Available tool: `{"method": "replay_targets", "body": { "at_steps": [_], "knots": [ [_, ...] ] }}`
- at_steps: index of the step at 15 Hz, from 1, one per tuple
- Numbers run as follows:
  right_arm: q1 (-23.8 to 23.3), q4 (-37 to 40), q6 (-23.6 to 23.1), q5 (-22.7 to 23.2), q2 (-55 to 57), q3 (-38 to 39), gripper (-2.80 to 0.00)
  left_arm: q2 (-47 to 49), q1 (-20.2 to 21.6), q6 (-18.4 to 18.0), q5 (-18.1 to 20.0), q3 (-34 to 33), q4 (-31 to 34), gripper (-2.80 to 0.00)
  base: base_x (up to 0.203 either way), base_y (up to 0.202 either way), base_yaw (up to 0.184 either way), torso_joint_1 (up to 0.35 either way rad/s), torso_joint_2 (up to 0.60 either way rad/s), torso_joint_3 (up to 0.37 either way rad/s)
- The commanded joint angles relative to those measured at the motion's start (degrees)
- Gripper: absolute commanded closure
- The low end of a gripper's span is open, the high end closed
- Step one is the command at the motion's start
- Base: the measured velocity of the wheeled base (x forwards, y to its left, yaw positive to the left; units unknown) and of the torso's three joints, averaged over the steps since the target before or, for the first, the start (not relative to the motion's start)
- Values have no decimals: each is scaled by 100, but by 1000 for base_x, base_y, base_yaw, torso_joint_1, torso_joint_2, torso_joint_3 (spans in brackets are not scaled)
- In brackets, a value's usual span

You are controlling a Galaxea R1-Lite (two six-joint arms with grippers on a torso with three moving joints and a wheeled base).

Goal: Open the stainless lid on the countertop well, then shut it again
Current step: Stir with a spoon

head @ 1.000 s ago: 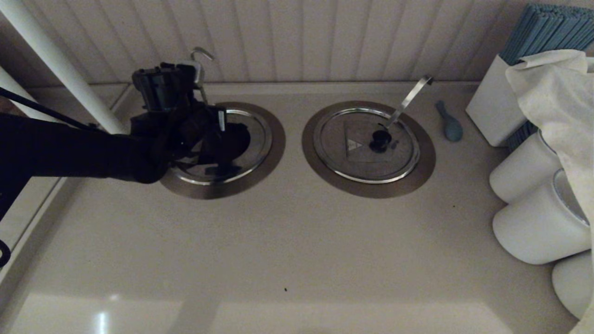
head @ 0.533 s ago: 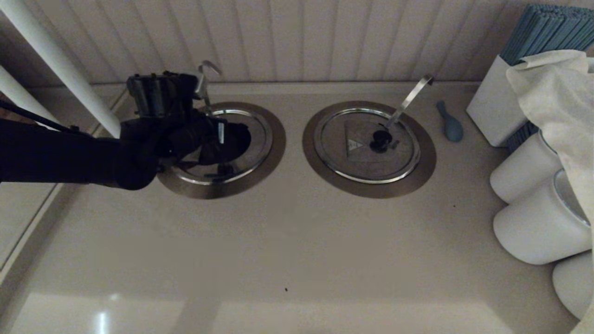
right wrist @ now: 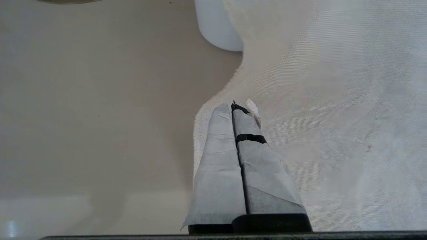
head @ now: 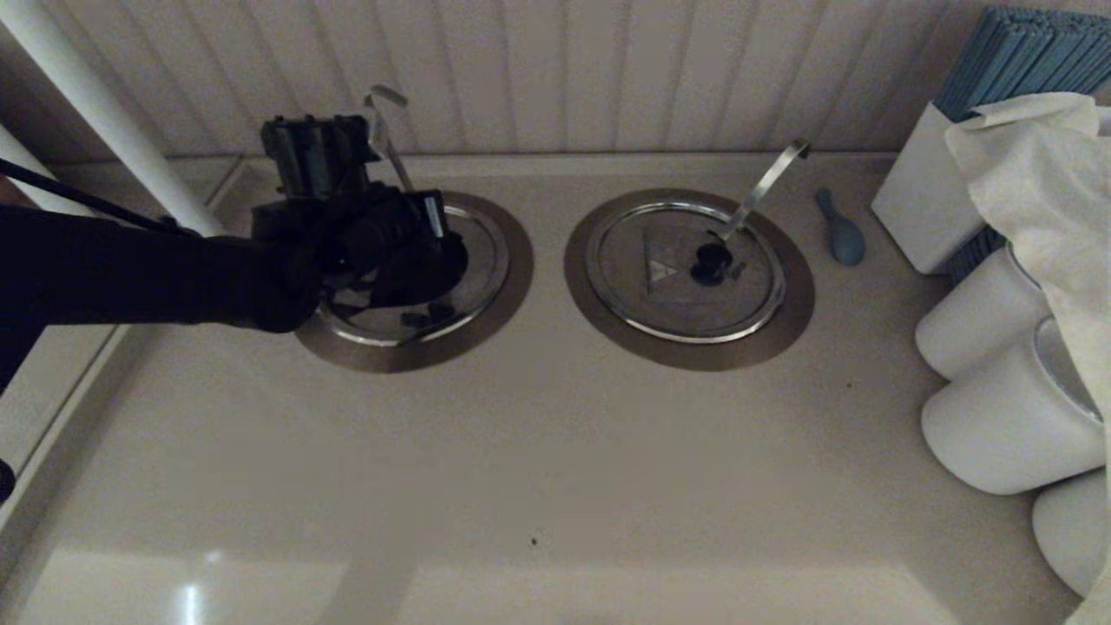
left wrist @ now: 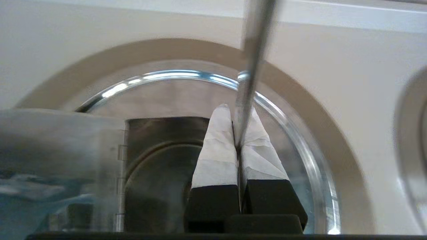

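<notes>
Two wells (head: 512,286) (head: 798,295), two lids (head: 473,260) (head: 668,295), three white cylinders (head: 981,312) (head: 1007,425) (head: 1072,529).

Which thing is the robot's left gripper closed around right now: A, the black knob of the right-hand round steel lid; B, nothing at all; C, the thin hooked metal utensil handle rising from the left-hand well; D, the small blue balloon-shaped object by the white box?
C: in the left wrist view the left gripper has its taped fingers pinched together on the thin hooked metal utensil handle above the left-hand well.

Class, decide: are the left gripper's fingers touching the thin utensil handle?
Touching. In the left wrist view the left gripper has its fingers pressed together around the thin utensil handle, which runs straight between them with no gap.
</notes>
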State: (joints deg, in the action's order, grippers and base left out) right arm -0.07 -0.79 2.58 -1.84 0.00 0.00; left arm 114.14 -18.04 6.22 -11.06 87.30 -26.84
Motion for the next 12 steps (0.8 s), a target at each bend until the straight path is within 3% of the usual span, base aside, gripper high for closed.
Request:
{"method": "replay_targets", "body": {
  "at_steps": [1,6,9,11,12],
  "knots": [
    [-1,0,4,0,9,0,0,79,80,-95,-121,47,-45,0,0,0,0,0,0,0],
    [-1,0,-4,0,9,0,0,-104,222,-892,-593,-127,-104,0,0,0,0,0,0,0],
    [-1,0,-2,0,1,0,0,-253,222,-986,-530,-289,-37,0,0,0,0,0,0,0],
    [-1,0,4,0,9,0,0,-486,229,-1529,-315,-662,430,0,0,0,0,0,0,0],
    [-1,0,-4,0,9,0,0,-491,222,-1562,-234,-670,530,0,0,0,0,0,0,0]
  ]
}}
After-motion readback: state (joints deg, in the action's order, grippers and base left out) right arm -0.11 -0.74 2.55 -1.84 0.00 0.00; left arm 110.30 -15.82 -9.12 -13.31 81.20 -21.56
